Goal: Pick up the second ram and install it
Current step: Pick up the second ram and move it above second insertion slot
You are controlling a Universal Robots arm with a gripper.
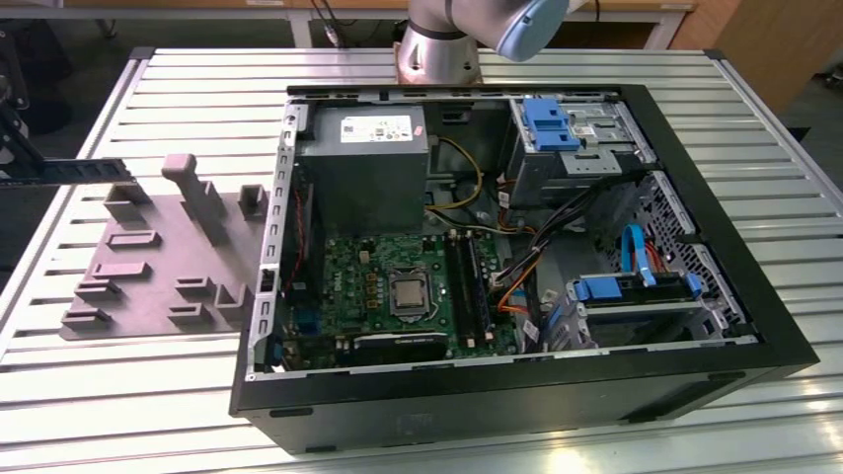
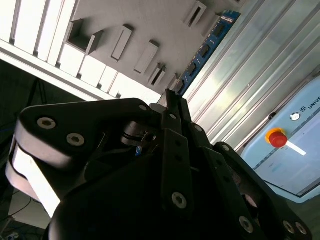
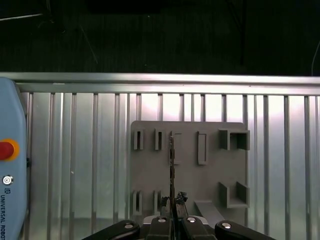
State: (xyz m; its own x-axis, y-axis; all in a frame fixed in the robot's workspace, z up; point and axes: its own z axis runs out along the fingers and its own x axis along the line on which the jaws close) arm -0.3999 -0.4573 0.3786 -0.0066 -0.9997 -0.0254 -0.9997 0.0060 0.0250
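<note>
So the end effector [image 3: 172,205] had its fingers [image 3: 161,220] pinched shut on the second ram [image 2: 205,50]. In the first wrist view the stick showed up edge-on as a thin dark line running out from between the fingertips. In the second wrist view you could see its flat side: blue board with a row of small black chips, sticking out past the tips.

Behind the stick sat the grey moulded tray [image 3: 210,170] with its raised blocks and narrow slotted holders. In the first wrist view the ram lined up across the tray's middle, between two of the upright holders. It wasn't touching the tray but hanging clear of it.

The tray lay flat on the ribbed aluminium worktop [image 3: 90,150]. A light-blue control box [image 3: 11,200] with a red stop button [image 3: 5,149] sat off to one side on the same surface.

In the exterior view, a dark narrow strip reached in from that view's left edge, near the tray's far corner, which looked like the same stick. Just beside the tray, on the exterior view's right, the open black PC case [image 1: 527,395] lay on its side. Inside it were the green motherboard [image 1: 375,272], the long black memory slots [image 1: 468,281], the grey power supply [image 1: 362,163] and the blue drive brackets [image 1: 547,123]. Way at the back stood the arm's base [image 1: 441,44].
</note>
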